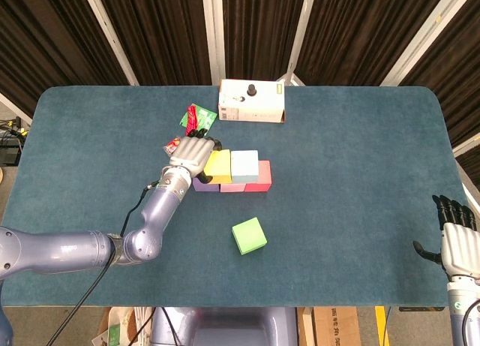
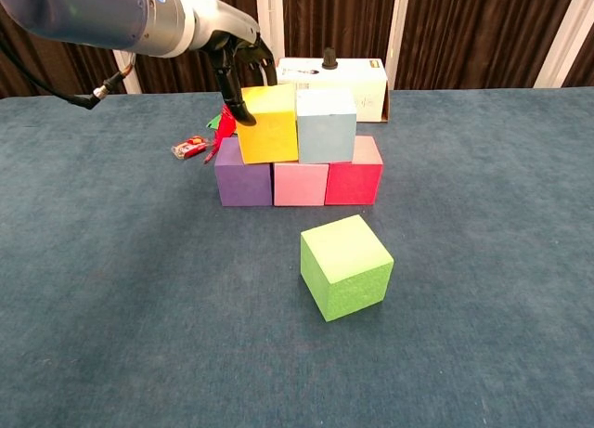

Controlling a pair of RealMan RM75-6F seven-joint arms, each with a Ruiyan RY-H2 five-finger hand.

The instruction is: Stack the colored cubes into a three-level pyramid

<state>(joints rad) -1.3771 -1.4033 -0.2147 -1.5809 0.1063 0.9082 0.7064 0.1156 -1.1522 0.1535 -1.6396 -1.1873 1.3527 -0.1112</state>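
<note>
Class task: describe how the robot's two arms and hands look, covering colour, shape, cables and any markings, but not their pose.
The left arm is a glossy blue-grey tube of rounded segments, with a thin black cable running beside it. Its left hand has a pale silver back and black fingers. The right hand looks alike: silver back, black fingers. In the chest view a small blue mark shows on the left arm, too small to read.

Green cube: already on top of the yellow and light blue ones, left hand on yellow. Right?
No. The green cube lies on the table in front of the stack, per the chest view. The left hand is on the yellow cube, beside the light blue cube.
</note>
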